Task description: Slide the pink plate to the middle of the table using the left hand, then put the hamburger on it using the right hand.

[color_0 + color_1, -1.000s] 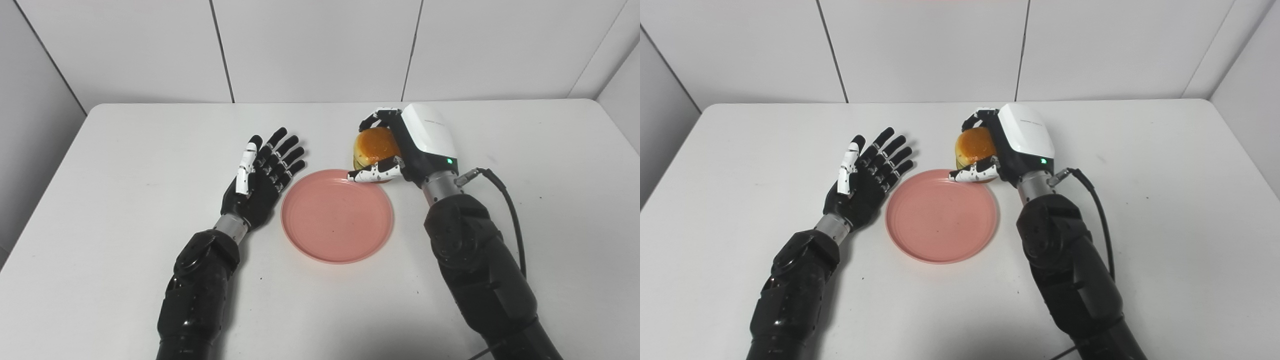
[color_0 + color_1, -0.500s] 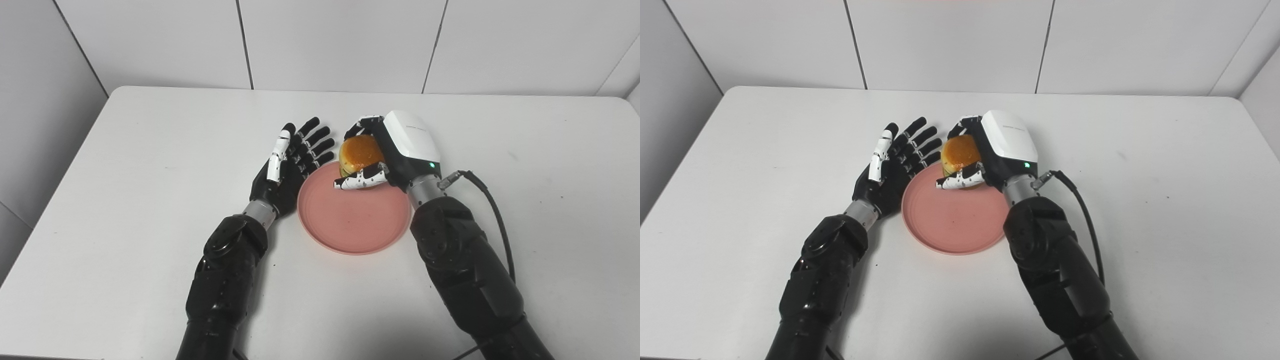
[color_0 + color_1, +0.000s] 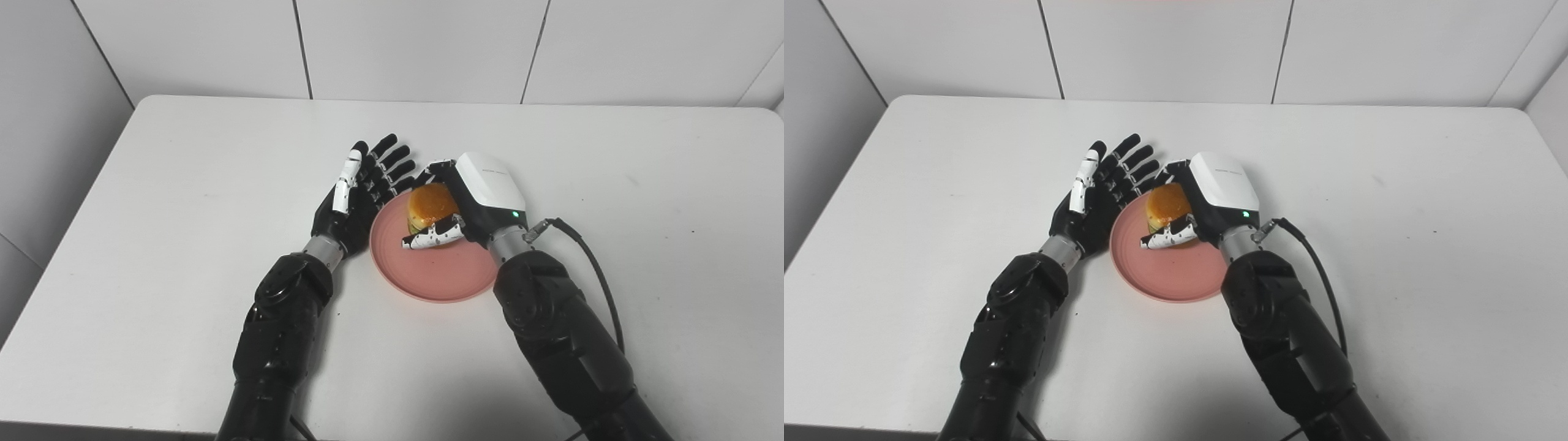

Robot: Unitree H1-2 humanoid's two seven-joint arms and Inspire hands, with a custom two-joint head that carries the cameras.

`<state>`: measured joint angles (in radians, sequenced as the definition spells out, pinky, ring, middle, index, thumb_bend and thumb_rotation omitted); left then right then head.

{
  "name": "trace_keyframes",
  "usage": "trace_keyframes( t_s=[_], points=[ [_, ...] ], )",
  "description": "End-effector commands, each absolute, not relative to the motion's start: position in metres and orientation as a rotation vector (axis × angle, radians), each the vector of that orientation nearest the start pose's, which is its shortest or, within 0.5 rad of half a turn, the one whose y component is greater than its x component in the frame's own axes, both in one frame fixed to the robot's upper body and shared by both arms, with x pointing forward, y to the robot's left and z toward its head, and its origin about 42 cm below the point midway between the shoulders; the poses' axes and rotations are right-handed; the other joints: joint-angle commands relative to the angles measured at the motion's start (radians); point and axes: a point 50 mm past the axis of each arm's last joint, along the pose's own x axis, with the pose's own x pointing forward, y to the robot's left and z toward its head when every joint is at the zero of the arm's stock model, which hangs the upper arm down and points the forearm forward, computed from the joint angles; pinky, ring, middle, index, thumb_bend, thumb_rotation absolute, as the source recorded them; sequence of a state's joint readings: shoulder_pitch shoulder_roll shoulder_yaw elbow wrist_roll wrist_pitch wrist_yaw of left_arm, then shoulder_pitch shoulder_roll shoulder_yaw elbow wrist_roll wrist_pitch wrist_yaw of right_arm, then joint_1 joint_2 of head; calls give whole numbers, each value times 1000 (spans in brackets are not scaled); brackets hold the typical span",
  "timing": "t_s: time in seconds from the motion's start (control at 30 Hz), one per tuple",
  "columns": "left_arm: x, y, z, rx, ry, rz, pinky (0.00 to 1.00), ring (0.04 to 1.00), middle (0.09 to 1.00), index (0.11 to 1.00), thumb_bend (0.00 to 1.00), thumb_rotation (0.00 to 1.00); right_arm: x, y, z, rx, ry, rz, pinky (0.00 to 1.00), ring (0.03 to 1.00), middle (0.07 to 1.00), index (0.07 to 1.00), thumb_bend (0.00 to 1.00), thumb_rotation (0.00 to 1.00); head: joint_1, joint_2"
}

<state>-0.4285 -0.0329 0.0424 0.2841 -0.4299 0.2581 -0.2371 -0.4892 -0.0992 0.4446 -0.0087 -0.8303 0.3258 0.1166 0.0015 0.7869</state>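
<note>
The pink plate (image 3: pixel 429 275) lies on the white table (image 3: pixel 153 214), near its middle. My right hand (image 3: pixel 471 199) is shut on the hamburger (image 3: pixel 429 205), an orange bun with layers below, and holds it over the far half of the plate; I cannot tell whether it touches the plate. My left hand (image 3: pixel 361 190) is open, palm up and fingers spread, right against the plate's left rim. The same shows in the right eye view: the plate (image 3: pixel 1170 275), the hamburger (image 3: pixel 1165 205), my right hand (image 3: pixel 1213 196) and my left hand (image 3: pixel 1102 184).
A black cable (image 3: pixel 588 263) runs from my right wrist down along the forearm. White tiled walls (image 3: pixel 416 43) stand behind the table and on the left. The table's front edge shows at the bottom left.
The camera has tilted, shifting the whole picture. My right hand has carried the hamburger from beside the plate's far rim to over the plate. My left hand stays open by the plate.
</note>
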Motion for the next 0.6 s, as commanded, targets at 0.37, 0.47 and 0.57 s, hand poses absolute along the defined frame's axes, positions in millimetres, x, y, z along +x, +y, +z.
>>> trace_keyframes(
  t_s=[0.37,0.47,0.57],
  points=[
    [391,159,111,-441,291,-351,878,896,905,900,404,1000,383,-90,225,-1037,-365,271,168,249,472,486,529,0,-7,12],
    [392,159,111,-438,291,-351,881,896,904,899,405,1000,383,-91,223,-1039,-363,271,164,243,472,486,530,0,-9,13],
    [391,159,111,-440,294,-348,884,896,900,893,409,1000,383,-91,223,-1037,-359,270,161,240,472,486,530,0,-12,15]
  ],
)
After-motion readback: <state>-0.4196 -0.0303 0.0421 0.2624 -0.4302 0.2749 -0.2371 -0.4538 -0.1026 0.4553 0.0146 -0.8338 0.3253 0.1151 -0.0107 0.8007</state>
